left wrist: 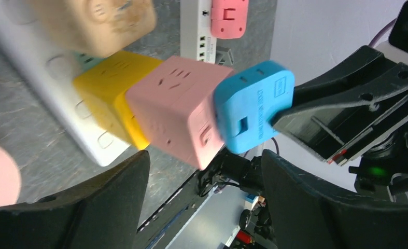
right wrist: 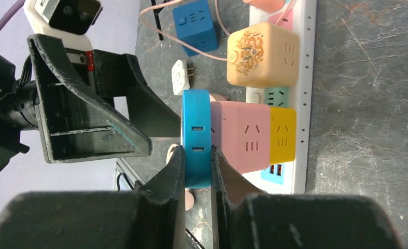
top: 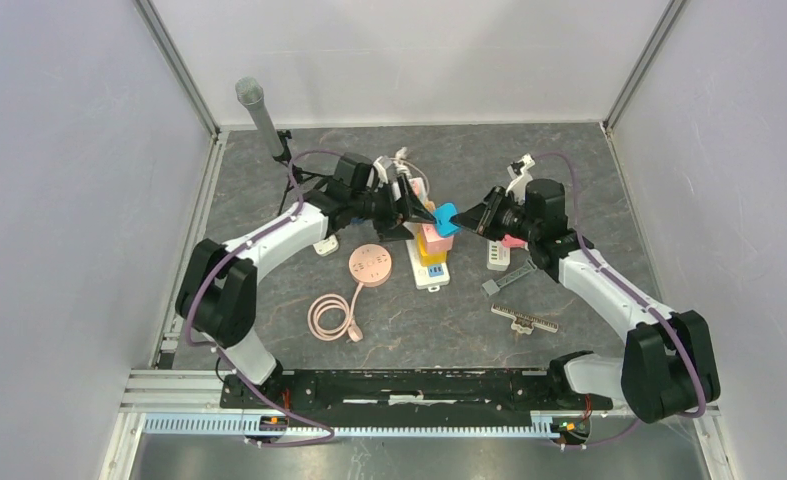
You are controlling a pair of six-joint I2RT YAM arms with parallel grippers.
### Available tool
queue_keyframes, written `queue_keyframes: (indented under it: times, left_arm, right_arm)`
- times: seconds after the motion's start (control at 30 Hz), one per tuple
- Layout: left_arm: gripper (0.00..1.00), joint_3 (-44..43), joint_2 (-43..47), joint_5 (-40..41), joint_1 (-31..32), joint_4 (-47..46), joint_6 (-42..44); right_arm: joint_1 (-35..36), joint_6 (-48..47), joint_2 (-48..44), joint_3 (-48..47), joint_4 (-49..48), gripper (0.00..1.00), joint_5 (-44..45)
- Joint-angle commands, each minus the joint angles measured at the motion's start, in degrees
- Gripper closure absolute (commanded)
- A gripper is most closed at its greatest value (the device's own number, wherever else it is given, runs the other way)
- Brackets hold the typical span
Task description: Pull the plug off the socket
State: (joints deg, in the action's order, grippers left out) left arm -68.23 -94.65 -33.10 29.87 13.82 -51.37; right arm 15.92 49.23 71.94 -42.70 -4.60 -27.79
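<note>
The right gripper is clamping tight on the flat sides of the blue plug, which is sitting flush against the outer face of a pink cube socket. That pink cube is resting against a yellow cube on the white power strip, which is lying on the grey table. The left gripper is hovering opposite with its jaws spread wide, holding nothing, its fingers reaching in close beside the stacked cubes.
</note>
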Motion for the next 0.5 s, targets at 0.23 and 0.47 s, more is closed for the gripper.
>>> queue_keyframes:
  times: [0.23,0.47]
  left_arm:
    - [0.39,-1.2,-2.2,1.5,3.4,-6.5,-6.2]
    - [0.44,0.4,-0.5,4.2,3.4,-3.3,-3.9]
  right_arm:
    - [1.0,-2.4,-1.2,-0.7,0.1,0.79,1.2]
    - [1.1,-3.6,1.0,-1.2,-5.7,0.59,-4.3]
